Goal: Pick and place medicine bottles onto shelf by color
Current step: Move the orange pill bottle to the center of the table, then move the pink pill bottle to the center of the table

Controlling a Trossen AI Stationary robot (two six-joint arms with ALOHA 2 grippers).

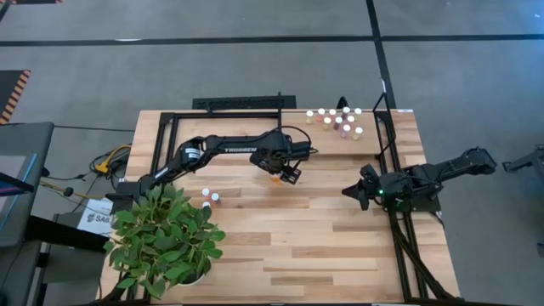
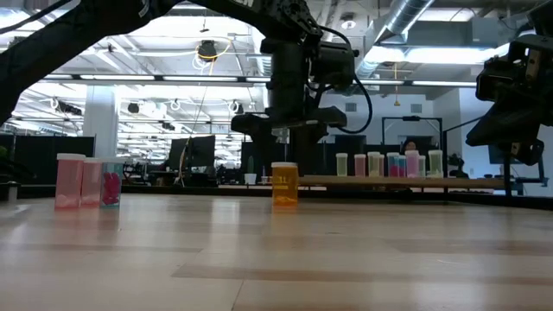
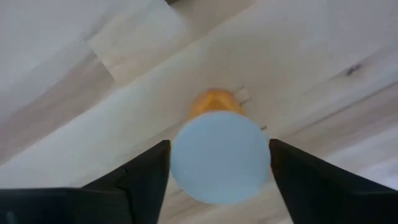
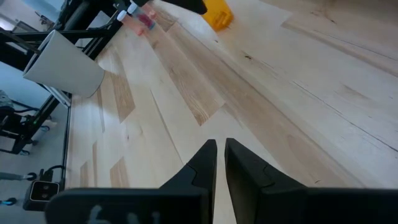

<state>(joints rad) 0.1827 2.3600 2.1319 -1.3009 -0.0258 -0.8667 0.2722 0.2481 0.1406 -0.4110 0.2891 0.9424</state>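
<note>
Now the left gripper (image 1: 285, 172) hangs over the orange bottle (image 2: 284, 184) mid-table, fingers (image 3: 140, 180) apart at each side of its cap, probably not touching; go down straight, keep it centred, then close gently. Right gripper (image 4: 219, 158) waits shut

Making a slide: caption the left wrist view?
Left gripper fingers open around the white-capped orange bottle standing on the tabletop.

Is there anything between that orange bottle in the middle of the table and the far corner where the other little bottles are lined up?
Nothing visible does. The orange bottle stands under the left pincer, and bare wood lies between it and the shelf holding the lined-up bottles. The right pincer waits off to the side.
</note>
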